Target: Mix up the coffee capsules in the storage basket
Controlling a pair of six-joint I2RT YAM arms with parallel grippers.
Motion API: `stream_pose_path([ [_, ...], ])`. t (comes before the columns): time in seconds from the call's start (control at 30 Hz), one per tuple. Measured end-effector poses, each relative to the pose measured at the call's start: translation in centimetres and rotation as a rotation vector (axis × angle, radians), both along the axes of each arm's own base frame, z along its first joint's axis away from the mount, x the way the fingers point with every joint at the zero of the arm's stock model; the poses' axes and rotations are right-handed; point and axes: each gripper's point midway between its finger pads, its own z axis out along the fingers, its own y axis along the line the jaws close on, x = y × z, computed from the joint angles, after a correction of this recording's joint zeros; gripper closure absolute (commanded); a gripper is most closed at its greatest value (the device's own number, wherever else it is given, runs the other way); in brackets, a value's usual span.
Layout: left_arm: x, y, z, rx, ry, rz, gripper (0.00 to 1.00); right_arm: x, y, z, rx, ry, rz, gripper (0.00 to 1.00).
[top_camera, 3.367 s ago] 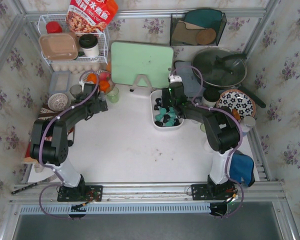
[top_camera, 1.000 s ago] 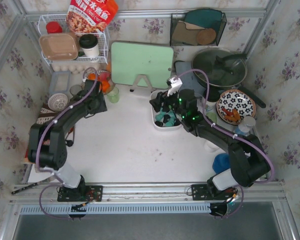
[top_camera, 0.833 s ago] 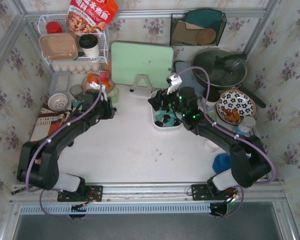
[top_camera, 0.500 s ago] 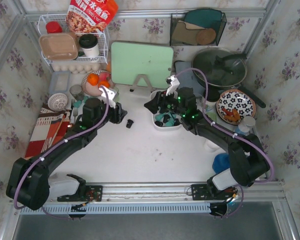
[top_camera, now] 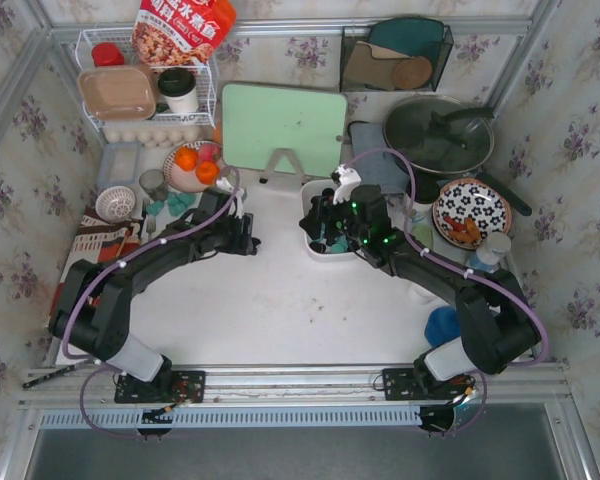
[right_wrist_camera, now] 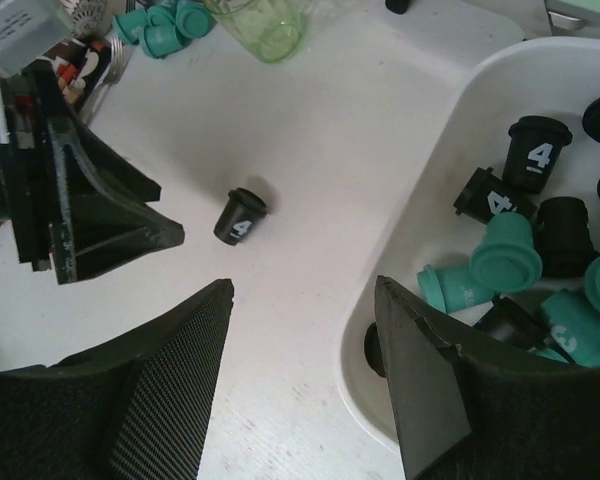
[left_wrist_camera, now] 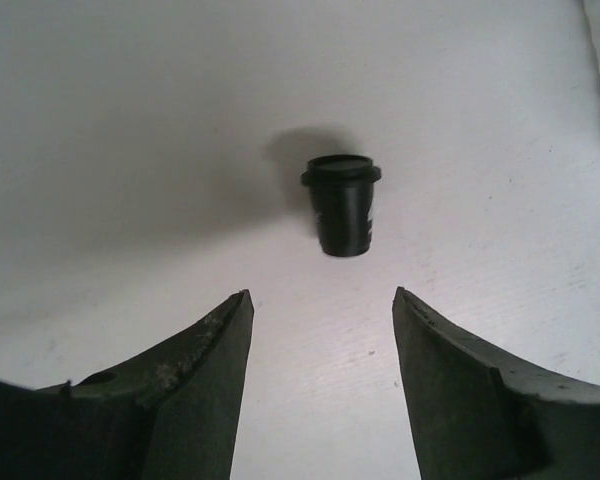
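Note:
A black coffee capsule marked "4" lies on its side on the white table, also seen in the right wrist view. My left gripper is open just short of it, nothing between its fingers; from above it sits left of the storage basket. The white basket holds black capsules and teal ones mixed together. My right gripper is open and empty, straddling the basket's left rim. More teal capsules lie loose at the far left.
A green glass cup stands beyond the loose capsule. A bowl of oranges, a wire rack and a green cutting board line the back. A pan and patterned plate sit right of the basket.
My left arm has swung right from the orange bowl toward the basket and its jaws have narrowed. A black capsule now lies on the table before it. The right gripper shifted slightly.

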Motion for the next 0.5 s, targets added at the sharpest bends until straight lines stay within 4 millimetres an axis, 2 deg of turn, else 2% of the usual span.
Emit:
stream_pose_path([
  [0.2,0.8,-1.2,-3.1,0.005,0.058,-0.033,0.42,-0.4,-0.6,-0.8,-0.033,-0.009,0.003,0.34],
  [0.4,1.8,-2.0,-4.8,0.032,0.086,-0.037,0.44,-0.5,-0.8,-1.2,-0.055,-0.016,0.005,0.34],
  [0.5,2.2,-2.1,-5.3,0.051,0.082,-0.029,0.49,-0.5,-0.8,-1.3,-0.057,-0.018,0.008,0.34],
])
